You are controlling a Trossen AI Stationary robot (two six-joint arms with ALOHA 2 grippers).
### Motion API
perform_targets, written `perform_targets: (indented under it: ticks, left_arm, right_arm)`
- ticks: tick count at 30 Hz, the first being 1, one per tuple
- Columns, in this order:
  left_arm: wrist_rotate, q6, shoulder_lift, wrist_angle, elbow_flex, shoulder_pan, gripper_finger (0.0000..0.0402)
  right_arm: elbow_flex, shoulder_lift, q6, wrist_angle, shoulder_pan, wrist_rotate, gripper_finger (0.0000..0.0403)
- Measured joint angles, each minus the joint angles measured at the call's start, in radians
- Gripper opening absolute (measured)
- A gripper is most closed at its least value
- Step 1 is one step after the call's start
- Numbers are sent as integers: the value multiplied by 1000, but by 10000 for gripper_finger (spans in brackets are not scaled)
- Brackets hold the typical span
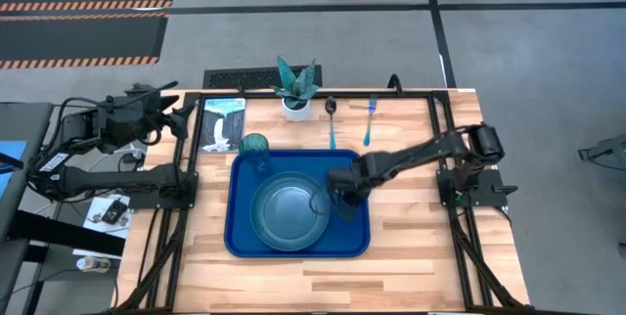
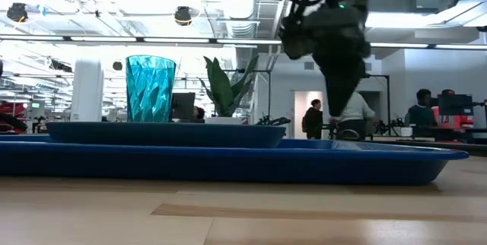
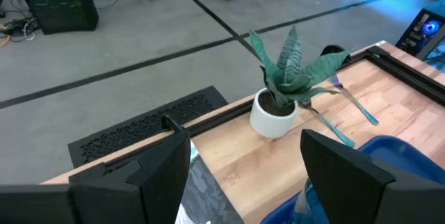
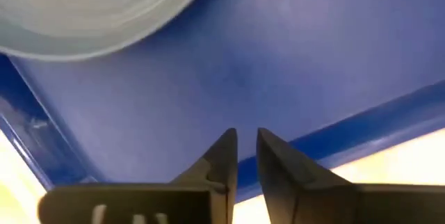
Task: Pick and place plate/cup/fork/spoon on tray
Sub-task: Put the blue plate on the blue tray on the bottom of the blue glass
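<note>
The plate [image 1: 289,210] lies on the tray [image 1: 239,242] and the cup [image 1: 254,146] stands at its far left corner; the fork [image 1: 370,119] and spoon [image 1: 331,119] wait on the table beyond; the right gripper [image 1: 342,196] hovers over the tray, nearly closed and empty; the left gripper [image 1: 186,117] is parked, released.

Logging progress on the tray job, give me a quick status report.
Right gripper empty, nearly shut, over tray beside plate. Left gripper open, parked off-table. Cup on tray. Fork, spoon not yet on tray, beside plant. Nothing blocking.
</note>
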Motion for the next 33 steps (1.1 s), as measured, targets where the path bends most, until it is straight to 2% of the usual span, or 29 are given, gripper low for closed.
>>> perform_targets:
  ticks: [5,8,13,18,29,33]
  left_arm:
    - [-1,0,0,4,0,0,261]
    - [-1,-6,0,4,0,0,261]
    - [-1,-8,0,4,0,0,261]
    - [-3,-8,0,2,0,0,261]
    - [-8,-7,-1,-4,0,0,261]
    - [-8,-8,-1,-4,0,0,261]
  right_arm:
    - [-55,0,40,198,32,2,24]
    - [-59,0,40,248,24,5,7]
    - [-61,57,50,246,7,6,23]
    - [-46,149,58,320,17,-27,13]
    - [28,165,23,364,-17,-26,18]
    - [28,165,0,430,-32,-33,11]
